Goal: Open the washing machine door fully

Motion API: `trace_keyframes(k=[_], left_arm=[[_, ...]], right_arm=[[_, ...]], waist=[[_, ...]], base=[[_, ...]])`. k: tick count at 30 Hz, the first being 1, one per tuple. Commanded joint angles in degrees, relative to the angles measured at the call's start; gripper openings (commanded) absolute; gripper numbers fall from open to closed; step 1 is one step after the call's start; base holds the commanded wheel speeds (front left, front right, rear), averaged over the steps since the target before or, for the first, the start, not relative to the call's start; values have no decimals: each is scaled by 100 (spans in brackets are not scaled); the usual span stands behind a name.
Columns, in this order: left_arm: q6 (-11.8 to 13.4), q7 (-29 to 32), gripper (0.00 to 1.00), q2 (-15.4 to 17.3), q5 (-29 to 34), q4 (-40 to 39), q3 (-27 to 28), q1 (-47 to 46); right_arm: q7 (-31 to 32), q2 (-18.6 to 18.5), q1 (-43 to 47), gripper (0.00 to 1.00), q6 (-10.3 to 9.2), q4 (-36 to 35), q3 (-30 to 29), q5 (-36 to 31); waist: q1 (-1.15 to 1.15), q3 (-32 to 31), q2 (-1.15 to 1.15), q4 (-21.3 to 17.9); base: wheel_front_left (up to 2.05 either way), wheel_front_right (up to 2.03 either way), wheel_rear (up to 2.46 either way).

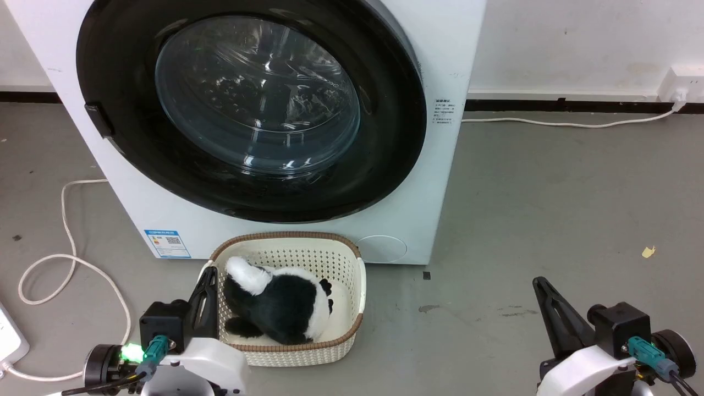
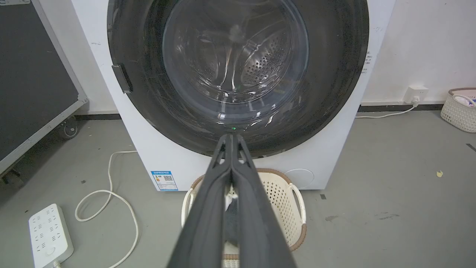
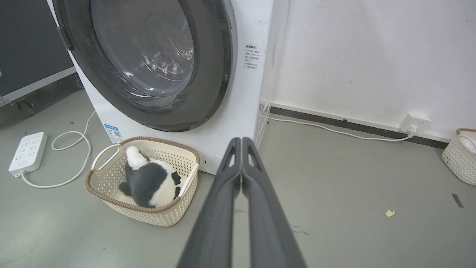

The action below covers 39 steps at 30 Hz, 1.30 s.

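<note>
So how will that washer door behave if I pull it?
The door looks rigid, so it should swing as one piece. Its glossy black ring is probably slippery; the small tab on its left edge seems the better hold.

Both arms hang low and out front, nothing fancy. The left gripper point(image 1: 209, 273) sits at the lower left of the head view. Its two dark fingers point(image 2: 208, 208) are pressed flat together, empty, pointing up and a touch to the right. Behind it is the left wrist shell point(image 1: 212, 360), white, with a black block point(image 1: 162, 325) on top, a teal plug point(image 1: 155, 347) and a small green light point(image 1: 131, 352) glowing. The right gripper point(image 1: 538, 282) sits at the lower right, fingertips touching, holding nothing, leaning up and to the left. The right wrist shell point(image 1: 586, 366) is white too. In both wrist views the fingers rise straight from the bottom edge, tips meeting.
</note>
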Motion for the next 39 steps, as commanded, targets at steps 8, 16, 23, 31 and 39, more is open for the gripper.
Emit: trace_keyframes(k=[8,16,23,31,39], left_arm=[[16,2,0,4,51,-21,-1,102],[-1,-1,100,0,-11,2,2,-1],[36,-61,100,0,-33,14,-33,2],[95,-157,100,0,-96,23,-89,16],[148,-253,100,1,-150,20,-132,28]], right_arm=[[3,11,-68,0,-5,-20,-4,-35],[-1,0,2,100,0,1,2,4],[-61,0,14,100,0,6,-36,60],[-157,1,28,100,-1,-18,-107,94],[-252,0,38,100,-1,-72,-152,123]], waist=[[0,0,0,0],[0,0,0,0],[0,3,0,-2],[0,12,0,-1],[0,28,0,23]], base=[[0,0,0],[0,0,0],[0,0,0],[0,0,0],[0,0,0]])
